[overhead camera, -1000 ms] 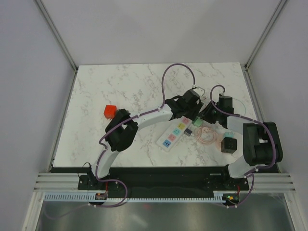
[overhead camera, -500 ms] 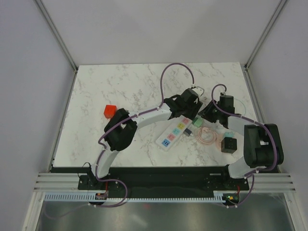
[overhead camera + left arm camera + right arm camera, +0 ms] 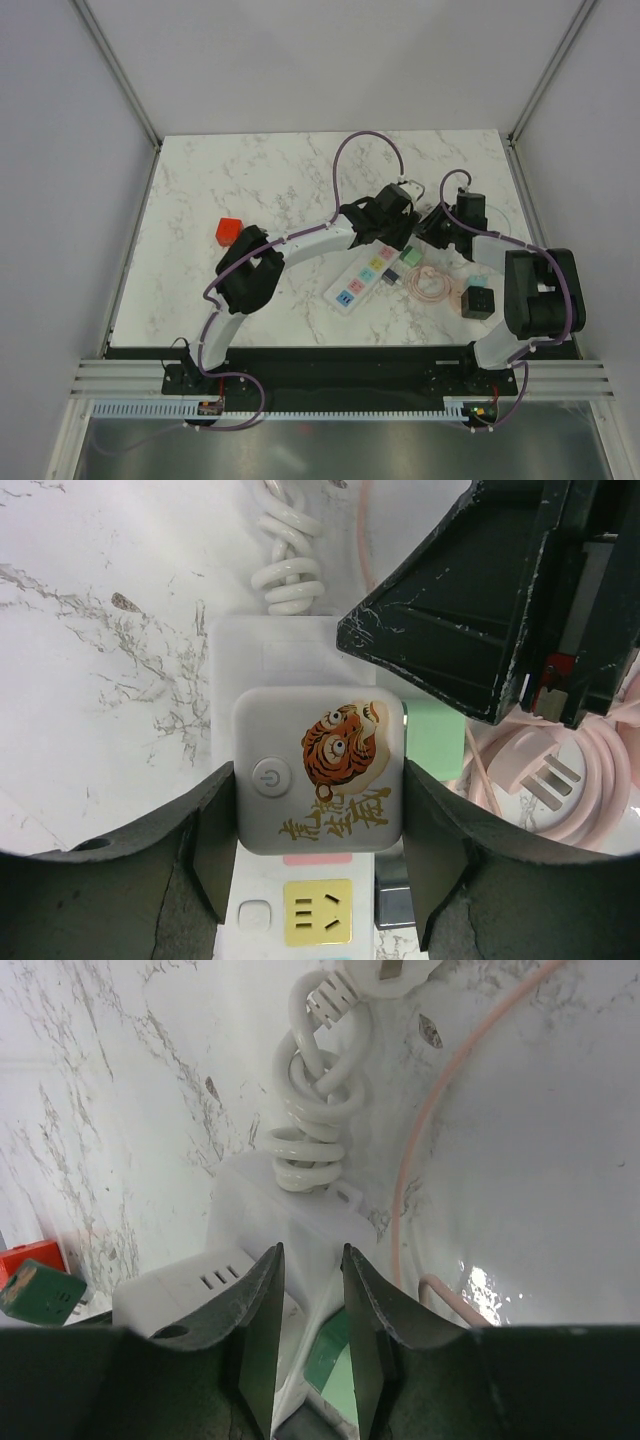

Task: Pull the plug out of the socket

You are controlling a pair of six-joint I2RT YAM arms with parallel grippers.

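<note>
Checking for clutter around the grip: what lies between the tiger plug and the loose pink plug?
A green block beside the tiger plug, then pink cable before the pink plug; seen in the left wrist view.

cable coil (image 3: 432, 284) just right of socket (image 3: 352, 288) (block (image 3: 229, 231) well left)

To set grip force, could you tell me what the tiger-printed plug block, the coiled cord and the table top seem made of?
The tiger-printed plug block: smooth white plastic, satin-looking; soft sheen, rounded moulded corners. The coiled cord: glossy white rubbery sheath, judging by highlights. The table top: marble-patterned, grey veins; stone or laminate, cannot tell.
</note>
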